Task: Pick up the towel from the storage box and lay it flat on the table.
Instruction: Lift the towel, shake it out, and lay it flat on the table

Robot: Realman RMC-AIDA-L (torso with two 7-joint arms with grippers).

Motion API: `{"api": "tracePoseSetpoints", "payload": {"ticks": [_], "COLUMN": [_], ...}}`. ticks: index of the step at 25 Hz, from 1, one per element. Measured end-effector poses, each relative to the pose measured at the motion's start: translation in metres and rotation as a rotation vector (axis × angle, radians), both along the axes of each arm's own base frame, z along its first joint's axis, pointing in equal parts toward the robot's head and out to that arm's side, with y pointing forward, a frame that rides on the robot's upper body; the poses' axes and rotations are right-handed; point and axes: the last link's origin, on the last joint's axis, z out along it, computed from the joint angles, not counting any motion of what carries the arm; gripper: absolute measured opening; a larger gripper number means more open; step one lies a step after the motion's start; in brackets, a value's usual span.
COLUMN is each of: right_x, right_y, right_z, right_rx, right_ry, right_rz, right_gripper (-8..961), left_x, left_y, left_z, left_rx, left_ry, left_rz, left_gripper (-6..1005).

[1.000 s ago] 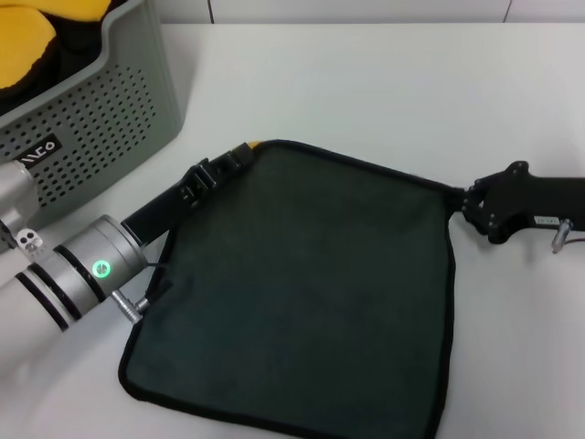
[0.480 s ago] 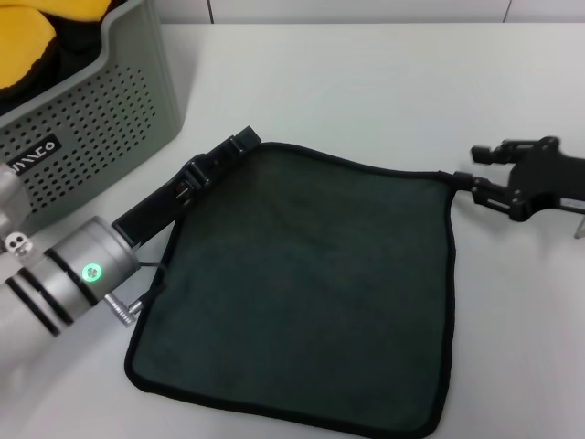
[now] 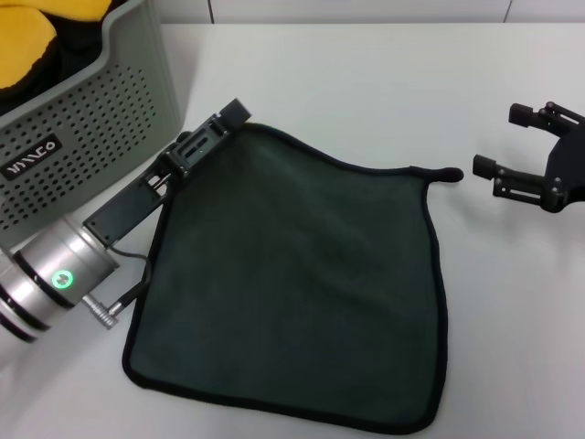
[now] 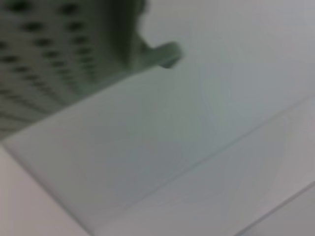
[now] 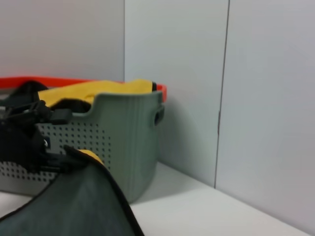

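The towel (image 3: pixel 292 274) lies spread on the table (image 3: pixel 366 82), dark green face up, with its black edging showing all round. My left gripper (image 3: pixel 227 119) sits at the towel's far left corner, right beside the storage box (image 3: pixel 101 101). In the right wrist view the left gripper (image 5: pixel 54 137) stands open, and the towel's corner (image 5: pixel 88 156) curls up next to it, showing yellow underneath. My right gripper (image 3: pixel 501 139) hovers open to the right of the towel's far right corner loop (image 3: pixel 446 174), apart from it.
Yellow and black cloths (image 3: pixel 23 55) fill the storage box (image 5: pixel 128 128) at the table's far left. The left wrist view holds only the blurred box wall (image 4: pixel 59 39) and a white surface. A white panelled wall (image 5: pixel 256 98) stands behind the table.
The right gripper let go of the towel's right corner, opened and drew back to the right. The left gripper rose beside the box. The towel's far left corner stayed raised.
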Motion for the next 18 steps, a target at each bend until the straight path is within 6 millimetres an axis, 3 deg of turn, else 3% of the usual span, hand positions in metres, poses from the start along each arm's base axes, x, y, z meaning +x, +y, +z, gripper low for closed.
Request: {"api": "tracePoseSetpoints", "payload": {"ticks": [4, 10, 14, 18], "right_x": [-0.002, -0.001, -0.001, -0.001], "right_y": [-0.003, -0.007, -0.007, -0.006], "right_z": [-0.001, -0.004, -0.003, -0.003], "right_rx": [-0.011, -0.028, -0.029, -0.021], "right_ry": [0.014, 0.027, 0.031, 0.021], "right_rz": [0.016, 0.022, 0.022, 0.032], "right_gripper": [732, 869, 868, 867], "left_x": [0.01, -0.011, -0.025, -0.043], "left_y": [0.008, 0.024, 0.022, 0.007], "left_z": [-0.004, -0.017, -0.017, -0.008], "left_rx": [-0.027, -0.113, -0.14, -0.138], "left_ry": [0.019, 0.102, 0.117, 0.106], "left_rz": [-0.041, 0.132, 0.208, 0.245], "left_gripper": [859, 874, 872, 871]}}
